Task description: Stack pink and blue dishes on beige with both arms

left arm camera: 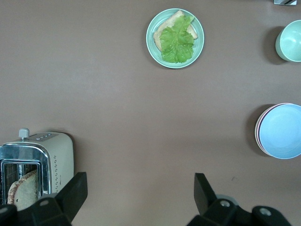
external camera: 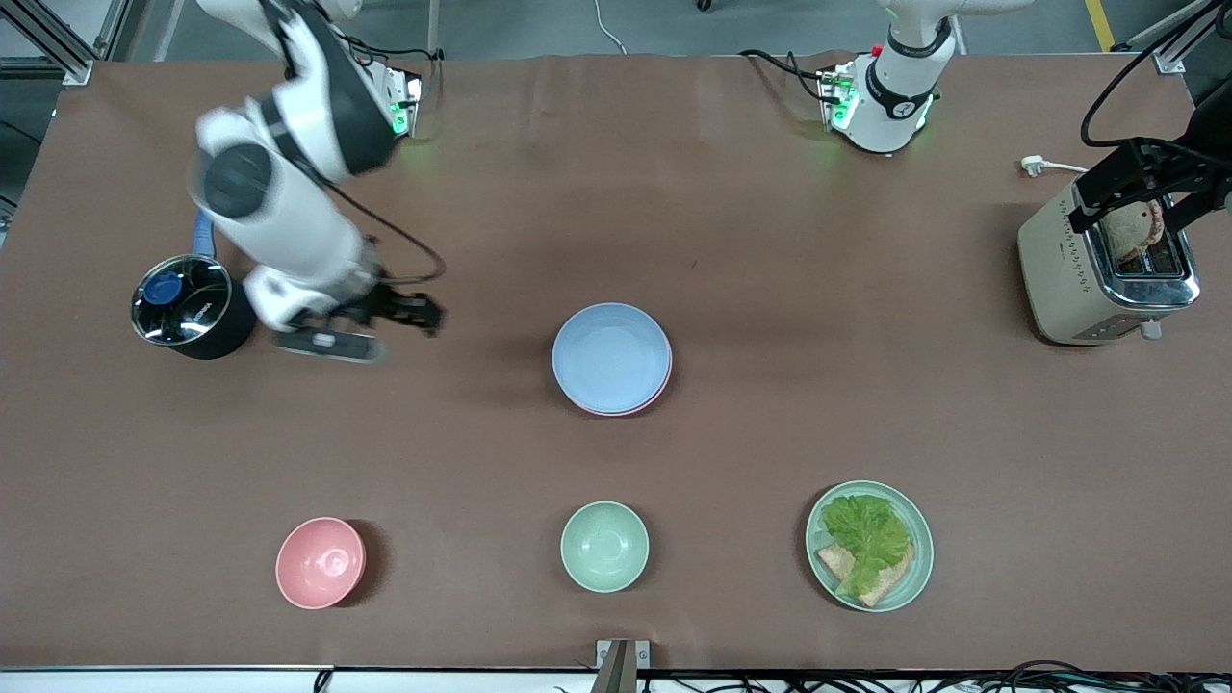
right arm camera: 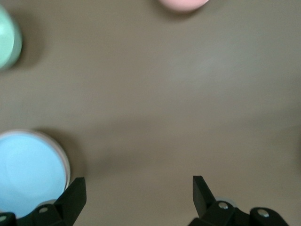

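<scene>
Brown counter (external camera: 770,241) | blue plate (external camera: 610,356) atop pink plate (external camera: 662,383), counter centre | right gripper (external camera: 409,313) fingers spread, over bare counter | left gripper (left arm camera: 141,197) fingers spread, over toaster (external camera: 1107,269) end.

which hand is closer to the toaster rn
Left. The left hand hangs open high above the toaster at the left arm's end of the table. The right hand is open over bare table by the black pot.
</scene>
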Controlling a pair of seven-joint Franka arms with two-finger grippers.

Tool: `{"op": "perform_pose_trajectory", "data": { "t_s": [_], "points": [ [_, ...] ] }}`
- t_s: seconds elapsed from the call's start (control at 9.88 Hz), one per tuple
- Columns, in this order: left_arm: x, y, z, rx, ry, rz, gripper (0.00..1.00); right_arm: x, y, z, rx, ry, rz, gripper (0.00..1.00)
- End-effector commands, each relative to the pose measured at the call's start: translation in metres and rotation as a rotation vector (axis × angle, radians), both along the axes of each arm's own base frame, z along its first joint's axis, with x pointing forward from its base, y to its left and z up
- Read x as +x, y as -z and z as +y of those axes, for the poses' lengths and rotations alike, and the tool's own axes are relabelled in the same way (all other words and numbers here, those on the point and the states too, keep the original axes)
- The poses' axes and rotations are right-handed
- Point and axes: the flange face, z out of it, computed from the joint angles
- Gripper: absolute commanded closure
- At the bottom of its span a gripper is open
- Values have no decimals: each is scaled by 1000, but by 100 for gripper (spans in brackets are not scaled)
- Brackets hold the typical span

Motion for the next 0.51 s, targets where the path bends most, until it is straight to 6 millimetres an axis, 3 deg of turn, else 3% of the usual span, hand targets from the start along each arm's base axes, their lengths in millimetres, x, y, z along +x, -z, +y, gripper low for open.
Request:
{"op": "perform_pose_trajectory", "data": {
  "t_s": [0.0,0.2,0.41],
  "points": [
    [-2,17,-2,8,8,57,0,-5,-59,-87,-46,0,-88,0],
    [-5,16,-3,26,47,54,0,-11,-126,-156,-53,-12,-7,0],
    [-5,16,-4,27,61,61,0,-20,-163,-191,-33,-4,20,0]
  ]
}}
